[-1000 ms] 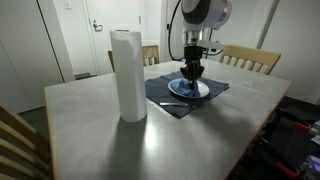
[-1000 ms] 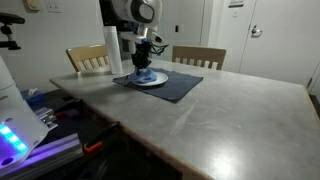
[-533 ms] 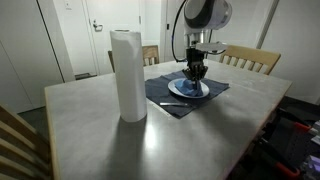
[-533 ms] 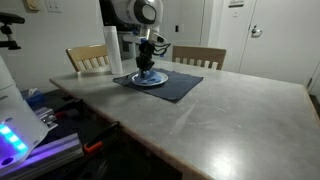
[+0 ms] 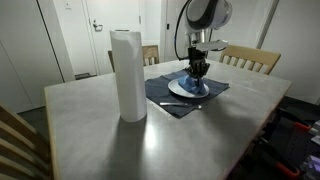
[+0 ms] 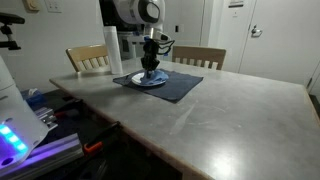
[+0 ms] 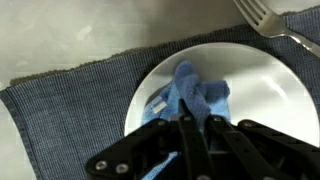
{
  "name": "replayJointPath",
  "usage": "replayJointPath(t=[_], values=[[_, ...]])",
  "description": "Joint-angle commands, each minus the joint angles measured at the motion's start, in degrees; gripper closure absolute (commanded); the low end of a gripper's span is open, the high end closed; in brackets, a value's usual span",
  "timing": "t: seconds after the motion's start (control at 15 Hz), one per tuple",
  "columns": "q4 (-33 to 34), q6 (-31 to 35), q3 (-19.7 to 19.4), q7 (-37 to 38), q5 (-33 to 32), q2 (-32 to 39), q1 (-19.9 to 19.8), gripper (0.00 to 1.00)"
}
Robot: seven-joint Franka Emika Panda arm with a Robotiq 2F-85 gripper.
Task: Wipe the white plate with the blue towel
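Pinching the blue towel (image 7: pixel 196 92), the gripper (image 7: pixel 195 128) has its jaws pressed together on the bunched cloth. Towel rests on the white plate (image 7: pixel 275 95), slightly toward 9 o'clock of plate centre in the wrist view. Plate lies on a dark placemat (image 7: pixel 70 100). Fork (image 7: pixel 262 20) just beyond the rim at 1 o'clock. Paper towel roll (image 5: pixel 127 75) upright on the table (image 5: pixel 150 145), well apart.

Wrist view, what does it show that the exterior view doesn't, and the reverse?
Only the wrist view: fork tines near the white plate. Only an exterior view: the paper towel roll, wooden chairs and the whole table. Both: that plate on the dark placemat, with the bunched blue towel pinched by the shut end effector over it.
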Motion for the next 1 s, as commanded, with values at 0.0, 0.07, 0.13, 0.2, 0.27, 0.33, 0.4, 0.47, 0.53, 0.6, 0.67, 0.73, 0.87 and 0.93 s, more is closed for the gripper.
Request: replayJointPath(t=[0.0,0.07,0.13,0.2,0.27,0.33,0.4,0.47,0.53,0.6,0.67,0.73,0.87,0.93], values=[[3.2,-0.4,-1.4,2.2,-1.8,2.2,0.8,0.98],[3.8,0.0,-1.6,3.2,-1.9,2.7,1.0,0.98],[4.3,0.4,-1.7,4.1,-1.8,3.2,1.1,0.98],[4.9,0.8,-1.9,5.3,-1.5,3.7,1.2,0.98],[5.3,1.1,-2.0,6.2,-1.0,4.3,1.1,0.98],[5.8,1.6,-1.6,6.6,0.4,4.9,0.5,0.98],[6.1,2.0,-1.3,6.9,1.7,5.4,0.1,0.98],[6.3,2.5,-0.6,6.5,3.7,5.7,-0.7,0.98],[6.6,2.4,-0.2,6.1,5.3,6.0,-0.9,0.98],[6.8,2.2,0.0,5.8,6.8,6.1,-1.1,0.98],[6.9,2.1,0.4,5.2,8.3,6.1,-1.2,0.98],[6.8,2.0,0.6,5.0,9.3,5.8,-1.2,0.98],[6.4,2.5,1.1,4.7,10.8,5.1,-0.7,0.98],[6.3,2.7,1.2,4.8,11.2,5.0,-0.5,0.98]])
